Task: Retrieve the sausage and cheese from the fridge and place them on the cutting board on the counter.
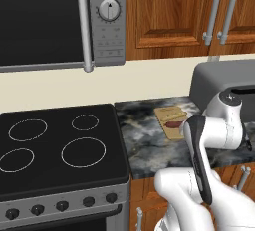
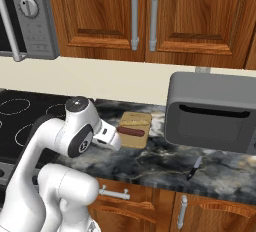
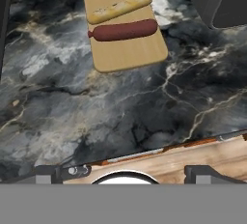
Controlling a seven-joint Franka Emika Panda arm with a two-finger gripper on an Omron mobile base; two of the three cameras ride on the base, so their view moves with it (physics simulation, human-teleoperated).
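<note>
While the arm hangs back over the counter's (image 3: 96,112) front edge, the gripper (image 3: 125,172) stands released, its jaws spread wide with nothing between them; out ahead on the dark marbled stone lies the cutting board (image 3: 126,54); the sausage (image 3: 124,30) rests across the board's middle, and the cheese (image 3: 118,7), a pale yellow strip from the hand view, lies just beyond it on the same board; from the right base view the board sits between the stovetop (image 2: 30,111) and the grey toaster (image 2: 212,111); a small knife (image 2: 195,168) lies on the counter near the front, below the toaster.
</note>
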